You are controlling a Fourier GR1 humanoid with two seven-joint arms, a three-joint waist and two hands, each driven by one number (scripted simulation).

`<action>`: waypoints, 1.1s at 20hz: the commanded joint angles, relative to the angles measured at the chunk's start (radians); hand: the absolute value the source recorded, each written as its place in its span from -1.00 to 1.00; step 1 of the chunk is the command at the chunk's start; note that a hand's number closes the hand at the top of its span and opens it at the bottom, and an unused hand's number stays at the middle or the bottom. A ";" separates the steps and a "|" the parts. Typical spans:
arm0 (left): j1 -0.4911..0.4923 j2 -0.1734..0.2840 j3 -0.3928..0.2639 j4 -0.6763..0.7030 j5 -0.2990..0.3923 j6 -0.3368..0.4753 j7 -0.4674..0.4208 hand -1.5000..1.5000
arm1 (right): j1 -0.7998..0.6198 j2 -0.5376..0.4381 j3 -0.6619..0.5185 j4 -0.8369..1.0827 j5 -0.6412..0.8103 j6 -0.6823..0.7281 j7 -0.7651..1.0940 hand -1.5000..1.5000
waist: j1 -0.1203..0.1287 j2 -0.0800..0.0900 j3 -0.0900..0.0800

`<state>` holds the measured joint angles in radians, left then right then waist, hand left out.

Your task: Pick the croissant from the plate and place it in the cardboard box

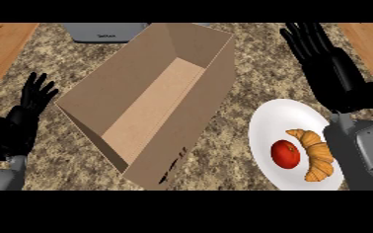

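Observation:
A golden croissant [318, 157] lies on the white plate [273, 118] at the lower right, next to a red apple [285, 153]. The open cardboard box [157, 101] stands tilted in the middle of the counter, with nothing visible inside it. My right hand [324, 61] is open, fingers straight, stretched out beyond the plate's far edge; its forearm crosses over the plate's right side and hides part of it. My left hand [29, 106] rests open with fingers up at the left edge, apart from the box.
A grey appliance [104, 31] sits at the back behind the box. Wooden strips [15, 37] run along both far corners of the speckled stone counter [233, 143].

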<state>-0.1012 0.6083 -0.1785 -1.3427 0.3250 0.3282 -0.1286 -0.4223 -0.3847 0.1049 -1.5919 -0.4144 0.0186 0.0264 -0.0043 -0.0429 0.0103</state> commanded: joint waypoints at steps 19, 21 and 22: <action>-0.023 0.023 -0.044 0.077 -0.151 0.072 0.131 0.00 | 0.343 -0.418 -0.050 0.487 0.387 0.596 -0.966 -1.00 | 0.014 0.055 -0.004; -0.016 0.019 -0.071 0.032 -0.182 0.091 0.153 0.00 | 0.276 -0.469 -0.035 0.507 0.458 0.529 -0.957 -1.00 | 0.031 0.051 -0.005; -0.040 0.043 -0.042 0.055 -0.168 0.072 0.167 0.00 | 0.295 -0.503 -0.024 0.503 0.499 0.505 -0.997 -1.00 | 0.021 0.050 -0.006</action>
<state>-0.1140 0.6469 -0.2220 -1.2909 0.1711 0.4004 0.0066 -0.0923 -0.8178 0.0710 -1.1737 -0.0413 0.4730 -0.7491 0.0094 0.0084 0.0060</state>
